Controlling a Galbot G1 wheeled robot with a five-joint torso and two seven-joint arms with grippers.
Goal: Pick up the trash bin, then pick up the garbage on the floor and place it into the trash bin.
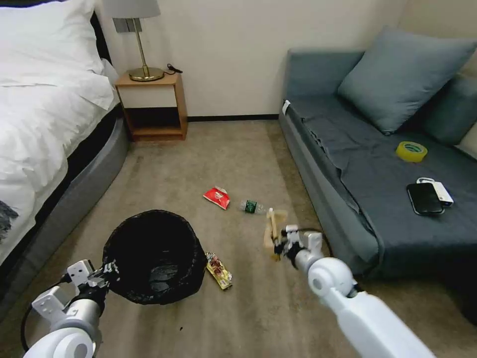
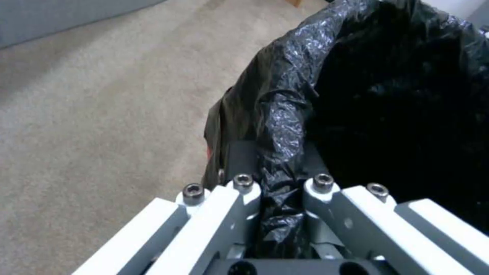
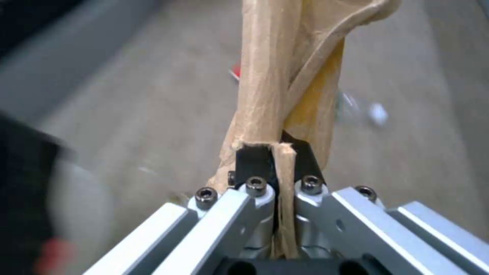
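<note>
Bedroom floor, btwn bed (image 1: pixel 44 124) and sofa (image 1: pixel 377 164): left gripper (image 1: pixel 110 272) has its jaws clamped on the liner-covered rim of the bin (image 1: pixel 154 256), near the bed side. Right gripper (image 1: pixel 279 243), jaws pressed together on the tan paper (image 1: pixel 272 226), holds it w/ the sheet standing upright, just beside the sofa front. On the carpet: red packet (image 1: pixel 217 197) and bottle (image 1: pixel 252 206) lie near each other beyond the bin; wrapper (image 1: pixel 219 270) lies just beside the bin's base.
</note>
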